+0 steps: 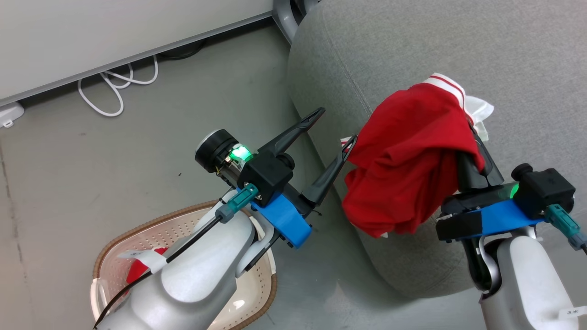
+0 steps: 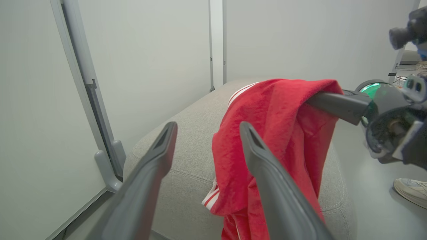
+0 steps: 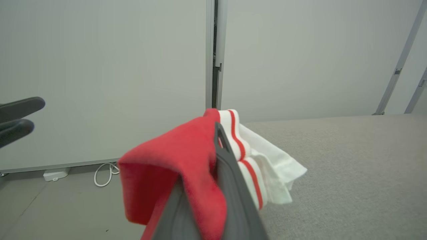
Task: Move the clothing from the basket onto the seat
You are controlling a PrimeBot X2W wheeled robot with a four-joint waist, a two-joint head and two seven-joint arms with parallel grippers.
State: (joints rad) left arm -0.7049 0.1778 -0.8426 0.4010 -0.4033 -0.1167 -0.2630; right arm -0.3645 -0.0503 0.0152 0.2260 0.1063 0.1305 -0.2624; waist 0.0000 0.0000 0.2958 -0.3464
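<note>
The red garment (image 1: 403,151) hangs bunched from the right hand (image 3: 213,140), which is clenched on it, over the rounded front edge of the seat (image 1: 458,46). Its white striped trim lies toward the open grey cushion beyond. The left hand (image 1: 337,126) is released, fingers spread, with one tip just beside the cloth. The basket (image 1: 137,227) stands on the floor (image 1: 91,160) well apart, and a second red piece (image 1: 137,270) in it is mostly hidden by the left forearm. A white cable (image 1: 114,91) lies by the wall. A shoe (image 2: 412,190) is cut off at the left wrist view's edge.
</note>
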